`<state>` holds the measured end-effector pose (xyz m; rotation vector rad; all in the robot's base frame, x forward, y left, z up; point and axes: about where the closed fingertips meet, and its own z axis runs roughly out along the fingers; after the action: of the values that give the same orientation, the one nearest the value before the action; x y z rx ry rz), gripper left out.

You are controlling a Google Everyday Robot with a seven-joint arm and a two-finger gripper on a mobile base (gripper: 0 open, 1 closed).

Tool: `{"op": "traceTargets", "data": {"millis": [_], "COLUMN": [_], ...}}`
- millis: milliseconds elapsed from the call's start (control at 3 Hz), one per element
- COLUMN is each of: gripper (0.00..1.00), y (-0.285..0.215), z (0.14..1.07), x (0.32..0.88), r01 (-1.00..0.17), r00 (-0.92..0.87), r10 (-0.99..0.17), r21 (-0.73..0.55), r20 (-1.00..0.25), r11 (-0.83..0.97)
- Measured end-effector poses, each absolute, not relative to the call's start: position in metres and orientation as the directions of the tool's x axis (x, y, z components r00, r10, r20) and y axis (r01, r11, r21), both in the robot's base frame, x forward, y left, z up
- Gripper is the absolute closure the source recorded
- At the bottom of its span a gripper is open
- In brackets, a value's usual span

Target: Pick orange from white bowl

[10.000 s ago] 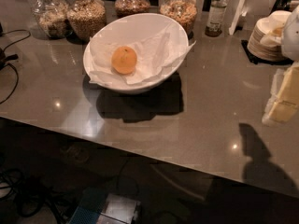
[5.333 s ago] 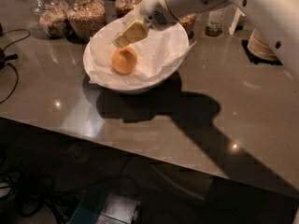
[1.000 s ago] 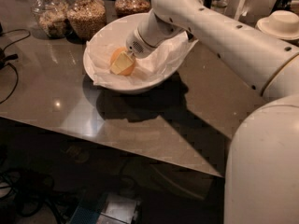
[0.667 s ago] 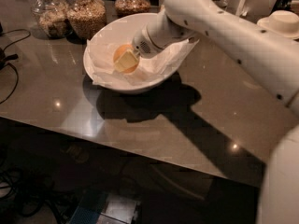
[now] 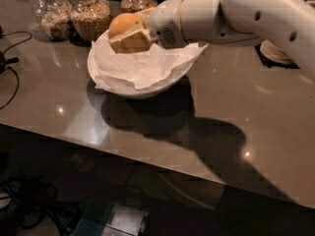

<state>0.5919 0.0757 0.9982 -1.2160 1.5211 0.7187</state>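
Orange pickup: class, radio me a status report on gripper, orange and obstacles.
Gripper shut on orange, over far rim of white bowl. Orange off the napkin. Glass jars close behind.

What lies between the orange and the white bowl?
In the camera view, only the crumpled napkin lining the white bowl; the gripper holds the orange above it.

Glass jars point(image 5: 91, 16) of grains line the grey bench's point(image 5: 256, 112) far edge; stacked plates point(image 5: 273, 53) sit right; cables point(image 5: 7, 62) trail left.
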Motion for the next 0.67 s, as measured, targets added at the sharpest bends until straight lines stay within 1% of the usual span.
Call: {"op": "traceTargets", "data": {"millis": [333, 667], "gripper": [1.0, 1.0], "y": [0.034, -0.007], "z": [1.047, 1.07], "x": [0.54, 0.503], "r01": [-0.938, -0.93], "r00": [0.166, 0.241], "r10": [-0.292, -0.327], "r21": [-0.243, -0.314], "r20": [-0.942, -0.914], "r11": [0.248, 0.192]}}
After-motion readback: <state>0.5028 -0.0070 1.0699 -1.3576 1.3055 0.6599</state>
